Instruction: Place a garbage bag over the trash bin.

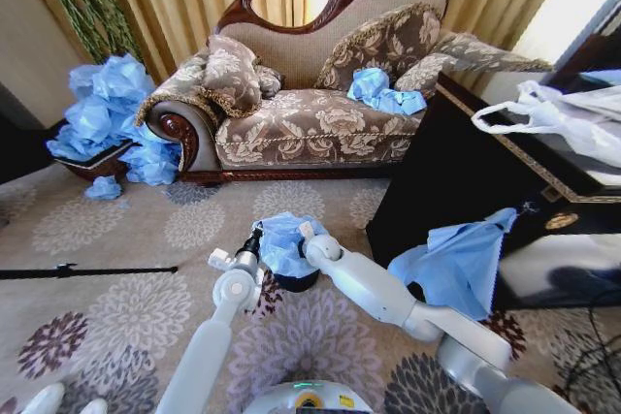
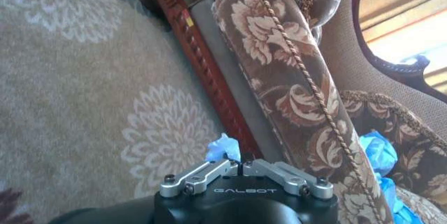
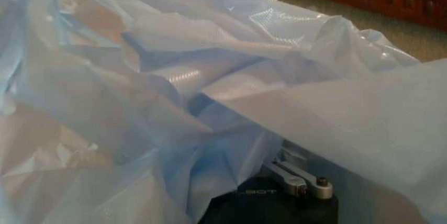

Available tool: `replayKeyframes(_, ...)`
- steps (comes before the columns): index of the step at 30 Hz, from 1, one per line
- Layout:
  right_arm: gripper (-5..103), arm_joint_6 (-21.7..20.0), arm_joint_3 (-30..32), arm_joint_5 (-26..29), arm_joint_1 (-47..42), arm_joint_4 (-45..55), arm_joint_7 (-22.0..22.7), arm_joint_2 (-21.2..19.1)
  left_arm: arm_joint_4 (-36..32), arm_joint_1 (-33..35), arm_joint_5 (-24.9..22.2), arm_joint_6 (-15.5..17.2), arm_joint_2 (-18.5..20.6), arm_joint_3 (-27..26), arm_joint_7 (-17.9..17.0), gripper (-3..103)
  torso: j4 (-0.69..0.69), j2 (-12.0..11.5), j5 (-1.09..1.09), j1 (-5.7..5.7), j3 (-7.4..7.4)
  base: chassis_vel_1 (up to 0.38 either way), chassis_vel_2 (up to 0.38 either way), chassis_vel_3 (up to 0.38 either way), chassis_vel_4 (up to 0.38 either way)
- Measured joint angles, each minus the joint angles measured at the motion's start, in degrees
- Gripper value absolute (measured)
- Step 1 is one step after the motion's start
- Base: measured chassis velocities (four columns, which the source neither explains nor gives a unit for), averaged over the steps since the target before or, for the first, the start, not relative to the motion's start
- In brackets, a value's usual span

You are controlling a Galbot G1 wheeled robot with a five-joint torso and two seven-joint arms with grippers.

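Note:
On the carpet right in front of me stands the black trash bin (image 1: 297, 283), with only its lower side showing. The light-blue garbage bag (image 1: 281, 241) lies crumpled over its top. My left gripper (image 1: 254, 242) is at the bag's left edge, shut on a small tuft of blue plastic (image 2: 223, 148). At the bag's right edge is my right gripper (image 1: 309, 234). In the right wrist view the bag (image 3: 209, 88) drapes over that gripper (image 3: 272, 165); its linkage stands closed with the plastic running into it.
An ornate brown sofa (image 1: 310, 123) stands behind the bin, with a blue bag (image 1: 381, 92) on its seat. A heap of blue bags (image 1: 112, 118) lies far left. A black cabinet (image 1: 456, 172) on the right carries a white bag (image 1: 563, 118) and a hanging blue bag (image 1: 461, 264). A black rod (image 1: 87, 270) lies on the floor.

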Motion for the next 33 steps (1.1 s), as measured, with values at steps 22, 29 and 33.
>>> replayKeyframes(22,0,2.58,1.53,-6.57,-1.96,-5.96,-4.11,2.00,-7.36,-2.25,1.47,1.37,2.57,-2.21,0.50,0,0.00,0.00,0.01,0.00,0.00,0.000,0.000,0.000,0.000)
replayKeyframes(29,0,2.78,1.73,-6.24,-0.11,-3.16,-2.73,1.70,-3.17,3.95,8.97,1.39,0.44,0.80,4.74,0,0.02,0.00,0.00,0.00,0.00,0.000,0.000,0.000,0.000)
replayKeyframes(33,0,2.61,1.34,-5.73,0.85,-2.12,-2.64,0.77,-2.17,5.43,10.91,1.19,0.19,0.98,5.85,0,0.02,0.00,0.00,0.00,0.00,0.000,0.000,0.000,0.000)
